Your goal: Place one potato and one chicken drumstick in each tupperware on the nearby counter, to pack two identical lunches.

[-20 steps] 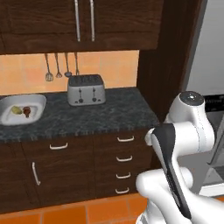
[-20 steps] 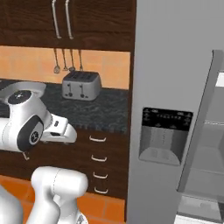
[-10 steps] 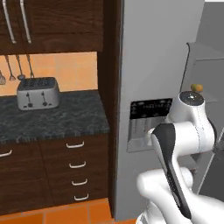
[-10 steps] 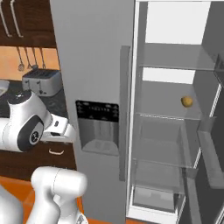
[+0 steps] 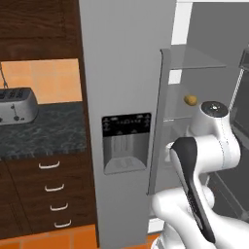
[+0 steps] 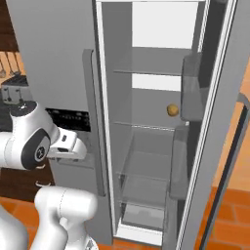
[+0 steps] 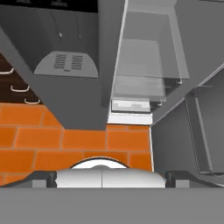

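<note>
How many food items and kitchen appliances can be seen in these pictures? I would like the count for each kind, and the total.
potato: 1
toaster: 1
fridge: 1
Total: 3

A home kitchen, as we see it.
At the centre we see a tall grey fridge (image 6: 146, 122) with open door, at the left a toaster (image 5: 17, 106) on the dark stone counter (image 5: 44, 133), brown drawers (image 5: 51, 192) below, orange floor tiles (image 7: 65, 144).
</note>
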